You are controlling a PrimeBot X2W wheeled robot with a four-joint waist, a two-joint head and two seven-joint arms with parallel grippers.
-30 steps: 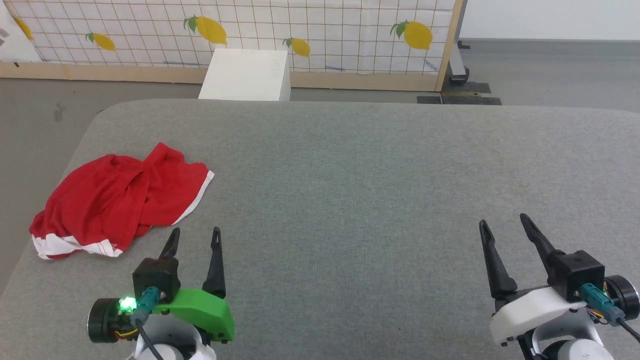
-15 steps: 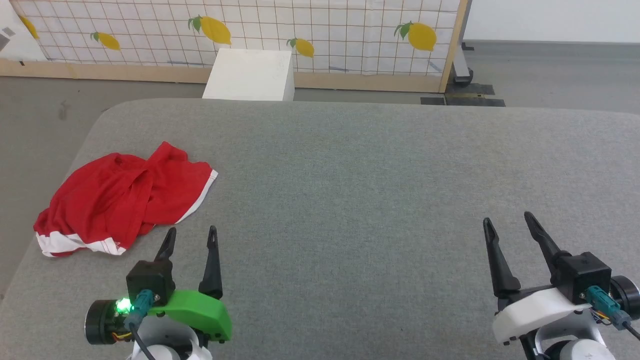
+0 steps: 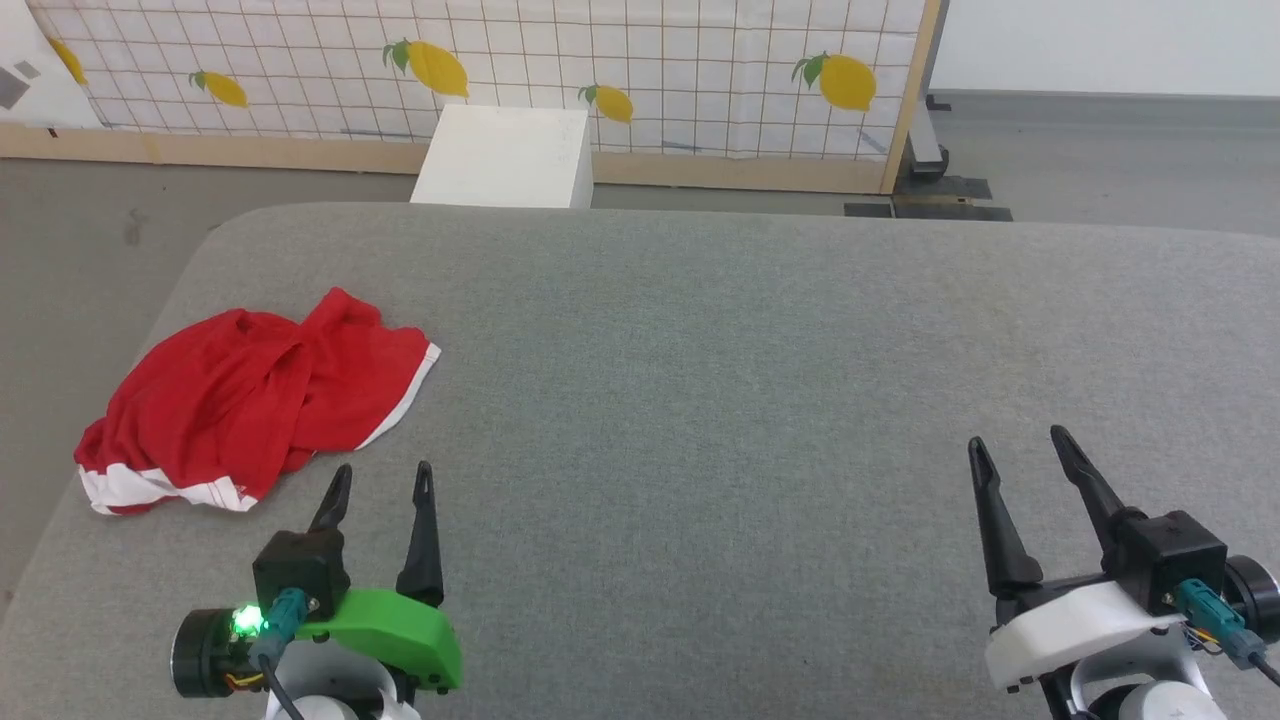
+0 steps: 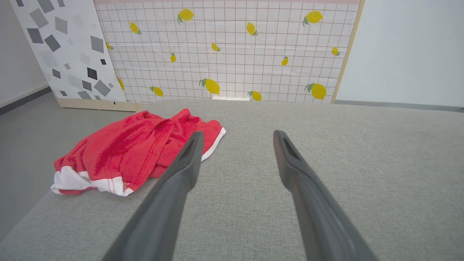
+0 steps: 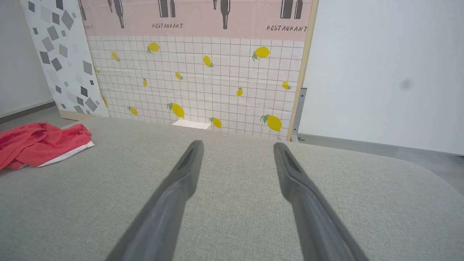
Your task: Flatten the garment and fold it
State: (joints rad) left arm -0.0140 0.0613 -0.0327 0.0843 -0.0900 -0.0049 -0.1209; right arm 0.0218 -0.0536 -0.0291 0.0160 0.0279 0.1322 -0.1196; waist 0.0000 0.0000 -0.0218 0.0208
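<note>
Little has changed in the last second. The red shorts (image 3: 250,400) still lie crumpled on the grey padded table (image 3: 700,380), far left. The left gripper (image 3: 383,470) and right gripper (image 3: 1016,440) stay spread wide and empty, so flattening hasn't begun.

garment (image 3: 250,400): on table (image 3: 700,400), far left | left tool (image 3: 385,467): just beside it | right tool (image 3: 1016,437): well apart, right side

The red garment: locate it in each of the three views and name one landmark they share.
Head view: the garment lies crumpled at middle left, near the grey table's left edge.
Left wrist view: garment left of centre, at mid height.
Right wrist view: garment at the far left edge, cut off by the frame.
Shared landmark: the lemon-patterned panel behind the table.
</note>
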